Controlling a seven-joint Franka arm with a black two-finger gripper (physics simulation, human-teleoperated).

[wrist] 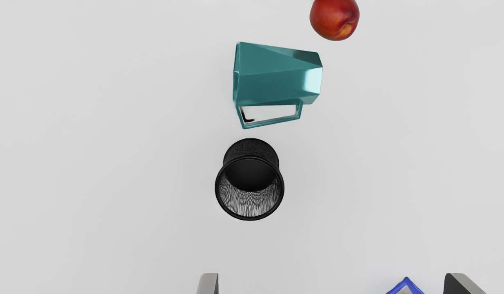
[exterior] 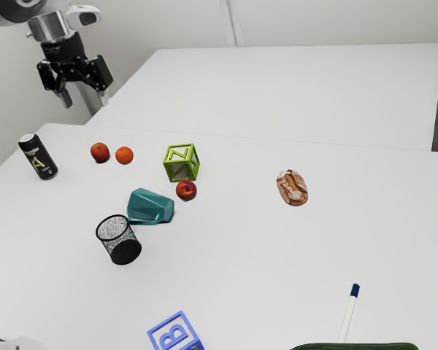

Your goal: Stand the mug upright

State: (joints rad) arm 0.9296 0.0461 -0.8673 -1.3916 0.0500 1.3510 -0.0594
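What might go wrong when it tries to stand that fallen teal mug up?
The black cup stands close beside the handle of the mug, so the open hand, coming down there, might knock it over. The red fruit near the mug's base is round and might roll if nudged. The mug's sides slant and look glossy, so it might slip or twist while being tipped up.

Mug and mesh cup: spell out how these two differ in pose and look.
The mug lies on its side; the mesh cup stands upright. The mug is teal with flat facets; the cup is black and round. The mug has a handle; the cup has none. Both rest on the table.
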